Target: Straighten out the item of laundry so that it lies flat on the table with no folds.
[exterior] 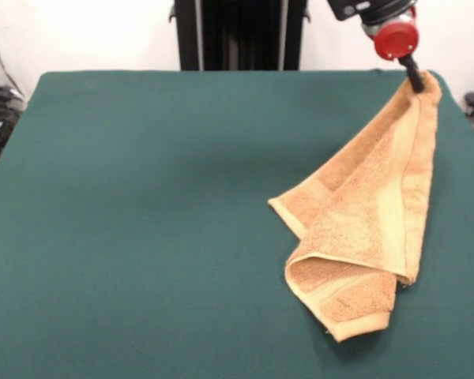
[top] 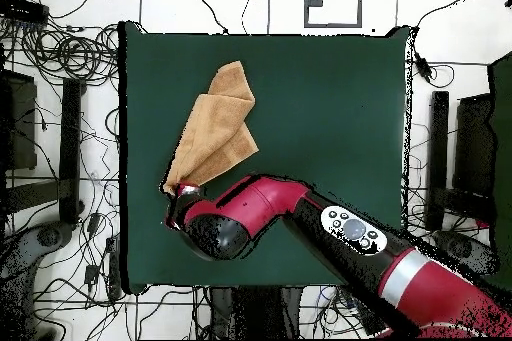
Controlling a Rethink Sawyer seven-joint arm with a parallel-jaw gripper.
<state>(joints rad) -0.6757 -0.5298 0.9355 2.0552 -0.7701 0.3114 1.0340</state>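
1. Large rectangular table under plain dark green cloth; white wall and black pedestal beyond its far edge in the front view.
2. Tan-orange terry towel on the right half of the table in the front view, towards the near right corner; far from flat.
3. One towel corner lifted high, close to the table's far right corner in the front view; pinched between the dark fingers of the gripper; jaws closed narrowly on the cloth.
4. Above the fingers, a round red part of the wrist, reaching down from the top edge of the front view.
5. From the held corner, fabric hanging down and slanting towards the near edge, widening as it goes; lower part resting on the green cloth.
6. Lowest portion doubled over itself, with a rolled fold across it and a pointed corner nearest the near edge; a second corner jutting left towards the table's middle.
7. Paler flat woven band running the length of the hanging part, near the right hem; another flat band visible on the folded lower flap.
8. Seen from overhead: towel in the left half of the table, narrowing to a point at the gripper near the left edge; red and black arm stretching in from the bottom right corner.
9. Tangled cables on the floor left of the table in the overhead view.
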